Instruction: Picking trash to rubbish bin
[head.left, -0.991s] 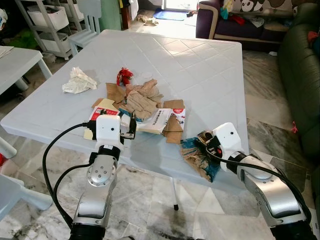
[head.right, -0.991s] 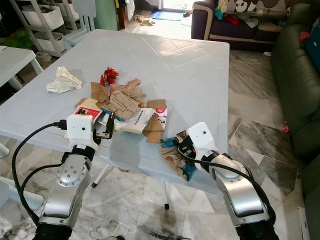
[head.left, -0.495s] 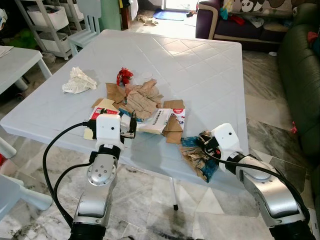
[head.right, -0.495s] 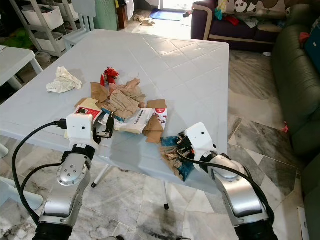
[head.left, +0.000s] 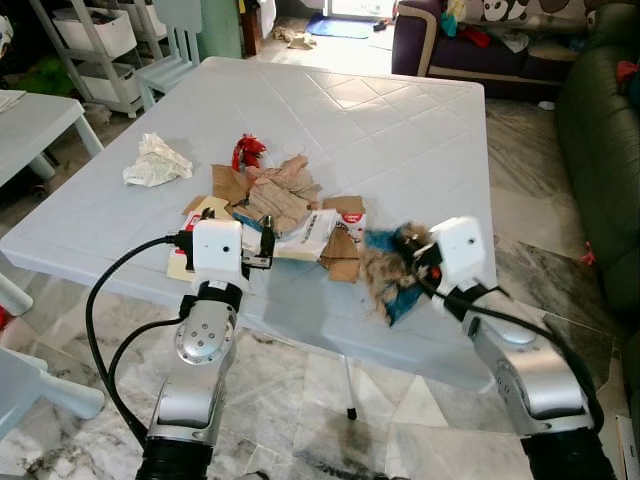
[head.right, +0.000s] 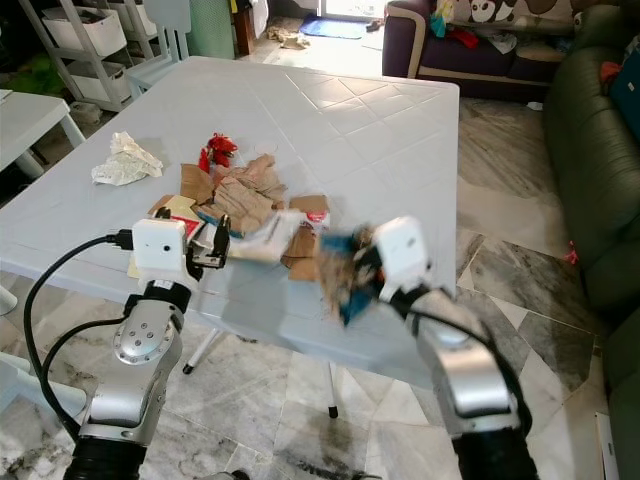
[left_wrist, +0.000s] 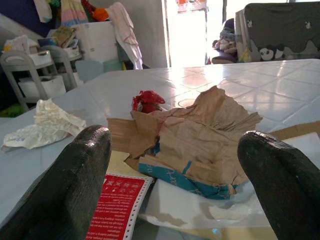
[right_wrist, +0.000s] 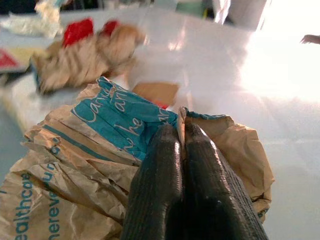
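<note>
The right gripper (right_wrist: 180, 137) was pinched tight on a crumpled brown paper bag with teal lettering (right_wrist: 75, 165), its forearm angled up from below the near edge of the pale grey plastic table (head.left: 400, 130) and the bag held up over the table top. The left gripper (head.left: 256, 243) reached level over the near edge, fingers (left_wrist: 80, 165) spread wide and empty, facing a heap of torn brown paper and cardboard scraps (head.left: 280, 200).

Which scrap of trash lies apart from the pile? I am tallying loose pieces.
The crumpled white paper by the table's left edge. The other scraps sit heaped together, and the right gripper holds the brown-and-teal bag.
</note>
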